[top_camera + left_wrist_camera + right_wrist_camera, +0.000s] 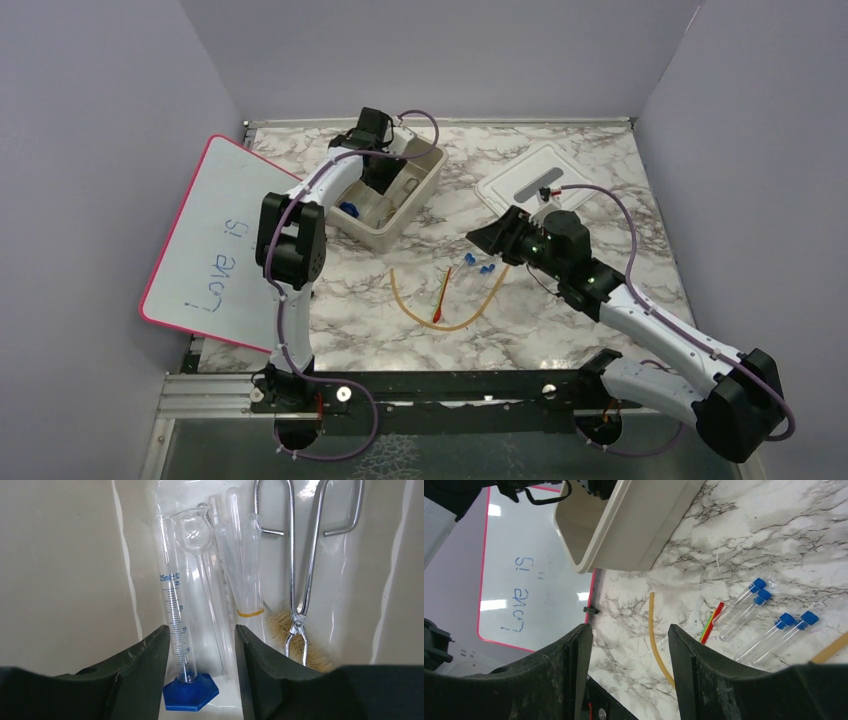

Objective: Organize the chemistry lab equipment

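My left gripper (pixel 201 645) is open inside the beige tub (pixel 420 185), above a graduated cylinder with a blue base (pixel 190 690). Beside the cylinder lie clear glass tubes (pixel 240 565), metal tongs (pixel 300 555) and a tan bristle brush (pixel 285 625). My right gripper (pixel 630 645) is open and empty above the table, near the tub's corner (pixel 624 535). On the marble lie the curved amber rubber tube (pixel 450 310), also in the right wrist view (pixel 655 635), the red-tipped dropper (pixel 442 295) and several clear tubes with blue caps (pixel 754 610), also in the top view (pixel 480 266).
A pink-rimmed whiteboard (pixel 215 240) leans at the left, its rim also in the right wrist view (pixel 524 595). A white lid (pixel 535 180) lies at the back right, behind my right arm. Purple walls close the table on three sides.
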### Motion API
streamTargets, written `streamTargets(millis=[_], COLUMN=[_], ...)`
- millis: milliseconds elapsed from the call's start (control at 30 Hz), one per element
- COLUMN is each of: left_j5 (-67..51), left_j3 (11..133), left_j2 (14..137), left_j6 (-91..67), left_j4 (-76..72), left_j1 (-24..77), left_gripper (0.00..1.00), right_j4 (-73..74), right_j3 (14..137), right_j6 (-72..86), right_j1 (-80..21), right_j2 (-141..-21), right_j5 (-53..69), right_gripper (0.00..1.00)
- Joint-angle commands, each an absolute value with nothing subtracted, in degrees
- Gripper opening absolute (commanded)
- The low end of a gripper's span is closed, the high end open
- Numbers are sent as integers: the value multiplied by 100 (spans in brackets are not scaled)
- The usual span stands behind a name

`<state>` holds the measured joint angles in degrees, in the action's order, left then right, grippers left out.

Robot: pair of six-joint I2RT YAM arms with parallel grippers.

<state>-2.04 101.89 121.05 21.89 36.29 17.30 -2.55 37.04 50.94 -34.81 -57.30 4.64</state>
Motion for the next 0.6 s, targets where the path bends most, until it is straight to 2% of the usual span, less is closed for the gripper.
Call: streamTargets(millis=[0,333,567], left_j5=[-231,-1473,-1610], left_j3=[10545,10265,9506], left_j2=[11662,10275,9043], left_j6=[2140,964,42], left_j4=[3808,3631,3213], left_j1=[1696,1730,1895], left_gripper=[54,60,63], right_j4=[187,1470,1976], right_j3=[3759,4097,4527], right_j6=[5159,4730,4545], right_j1=[-3498,-3503,-3558], right_j2=[-5808,-6393,-7152], right_j5=[263,250,316], right_gripper=[62,60,55])
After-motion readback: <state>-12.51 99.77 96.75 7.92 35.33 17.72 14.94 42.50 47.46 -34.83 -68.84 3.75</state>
